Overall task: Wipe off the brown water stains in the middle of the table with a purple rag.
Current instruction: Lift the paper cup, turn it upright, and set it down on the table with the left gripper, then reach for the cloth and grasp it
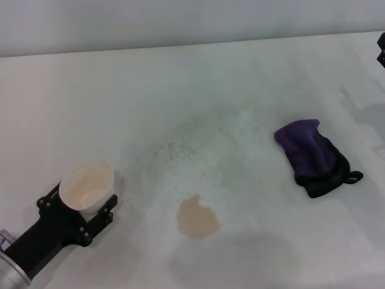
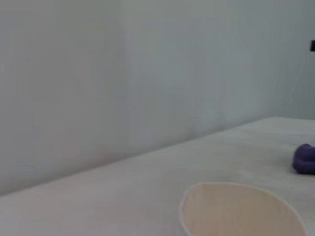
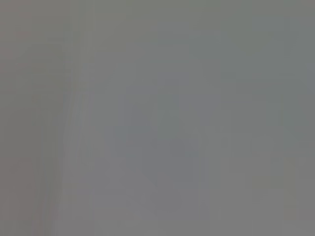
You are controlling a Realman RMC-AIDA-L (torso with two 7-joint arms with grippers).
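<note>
**Rag lies on my right; my left is busy with a cup**

My left gripper [image 1: 90, 201] sits low at the near left of the table [image 1: 72, 108], its fingers closed around a white cup [image 1: 88, 184] that stands upright with its tan inside showing. The brown water stains [image 1: 197, 217] form one pale blotch near the middle, just to the right of that cup and toward the front edge. The purple rag [image 1: 313, 158] lies bunched well off to the right of the blotch and a little farther back, its long axis running diagonally from the purple far-left end to the black-edged near-right end, where a small loop pokes out.

Of my right gripper only a dark sliver shows at the far right edge of the head view, and I cannot tell how its fingers stand. I judge that the right arm is the nearer one to the rag, and with my left occupied, the pick-up should fall to it, reaching inward and toward me.
</note>
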